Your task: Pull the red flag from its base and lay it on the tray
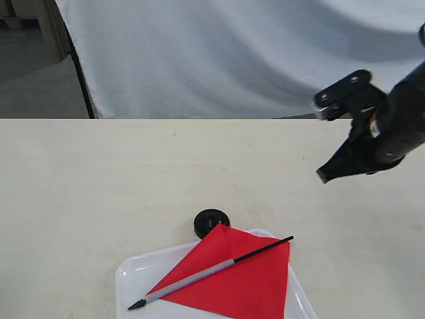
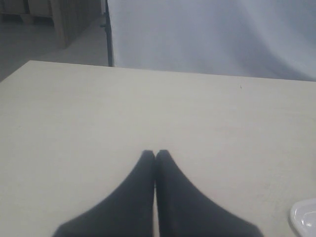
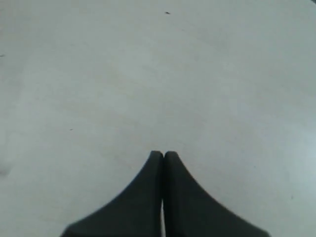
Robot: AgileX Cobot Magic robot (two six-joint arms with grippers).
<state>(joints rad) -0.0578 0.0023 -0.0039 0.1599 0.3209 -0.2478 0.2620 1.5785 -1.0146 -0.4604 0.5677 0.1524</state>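
The red flag lies flat on the translucent white tray at the front of the table, its grey-and-black stick slanting across the cloth with the black tip at the tray's left. The empty black base stands on the table, touching the tray's far rim. My right gripper hangs shut and empty above the table's right side, well clear of the flag; its wrist view shows closed fingers over bare table. My left gripper is shut with nothing in it, over bare table; the exterior view does not show it. A tray corner peeks in.
A white cloth backdrop hangs behind the table's far edge. Grey floor and furniture show at the back left.
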